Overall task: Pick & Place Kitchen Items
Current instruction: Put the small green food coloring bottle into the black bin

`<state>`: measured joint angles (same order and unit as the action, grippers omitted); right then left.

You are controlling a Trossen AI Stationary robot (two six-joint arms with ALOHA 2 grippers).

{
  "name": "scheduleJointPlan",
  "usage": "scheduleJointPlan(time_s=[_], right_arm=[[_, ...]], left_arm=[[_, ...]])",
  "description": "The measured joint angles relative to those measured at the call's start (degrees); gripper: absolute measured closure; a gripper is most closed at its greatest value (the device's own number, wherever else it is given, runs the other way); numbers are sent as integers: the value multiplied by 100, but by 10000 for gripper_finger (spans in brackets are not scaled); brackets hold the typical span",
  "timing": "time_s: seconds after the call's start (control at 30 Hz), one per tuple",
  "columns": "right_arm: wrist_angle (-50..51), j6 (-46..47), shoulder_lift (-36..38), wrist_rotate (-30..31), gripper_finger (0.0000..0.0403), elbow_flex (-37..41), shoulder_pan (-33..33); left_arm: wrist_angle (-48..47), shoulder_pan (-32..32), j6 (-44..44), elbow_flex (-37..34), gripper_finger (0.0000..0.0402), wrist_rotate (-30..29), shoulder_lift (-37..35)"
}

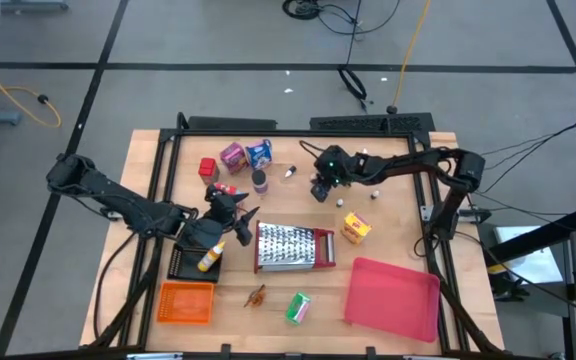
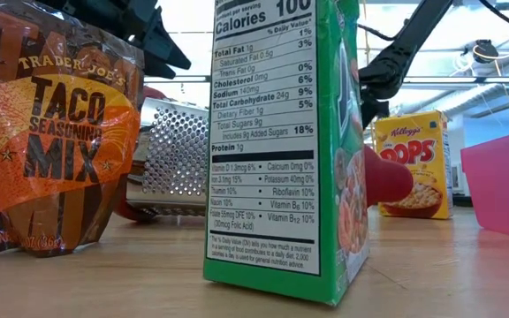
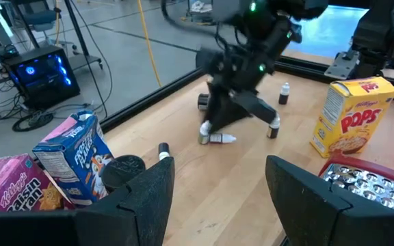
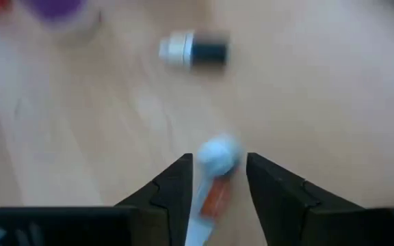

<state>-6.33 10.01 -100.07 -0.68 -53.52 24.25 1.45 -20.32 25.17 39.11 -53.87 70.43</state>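
My right gripper [image 4: 219, 181] is down at the far middle of the table [image 1: 320, 190], part open around a tiny bottle [image 4: 214, 195] with a white cap and an orange label. My left gripper [image 3: 217, 205] hovers open left of the grater [image 1: 233, 205], holding nothing. Ahead of it stand a pink-purple box [image 3: 9, 188], a blue box [image 3: 74, 154] and a dark round jar [image 3: 125, 167]. Another tiny dark bottle [image 4: 195, 49] lies on its side beyond the right gripper. A yellow cereal box [image 1: 356, 228] stands upright right of the grater. My right gripper has its two fingers part open around the tiny bottle, one on each side of the body just behind the white cap [image 4: 219, 156]. The fingers slant down from the table's right and lie along the bottle. The bottle [image 3: 219, 139] lies on the tabletop.
A steel grater [image 1: 293, 245] lies mid-table, with a flat red tray [image 1: 393, 297] at the near right. At the near left are an orange basket [image 1: 186, 302] and a black basket [image 1: 183, 262] holding a yellow bottle. A green box [image 1: 298, 308] and a taco packet [image 2: 51, 132] stand near the front edge.
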Motion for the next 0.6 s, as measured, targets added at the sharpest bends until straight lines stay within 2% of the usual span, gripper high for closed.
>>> scheduleJointPlan(time_s=[0.13,0.33,0.6], right_arm=[[154,-119,286,347,251,-21,-33],[122,-127,343,345,235,-23,-52],[132,-127,334,343,234,-21,-150]], left_arm=[[-28,0,2,0,170,0,0],[-34,0,16,-2,170,0,0],[-34,0,17,-2,169,0,0]])
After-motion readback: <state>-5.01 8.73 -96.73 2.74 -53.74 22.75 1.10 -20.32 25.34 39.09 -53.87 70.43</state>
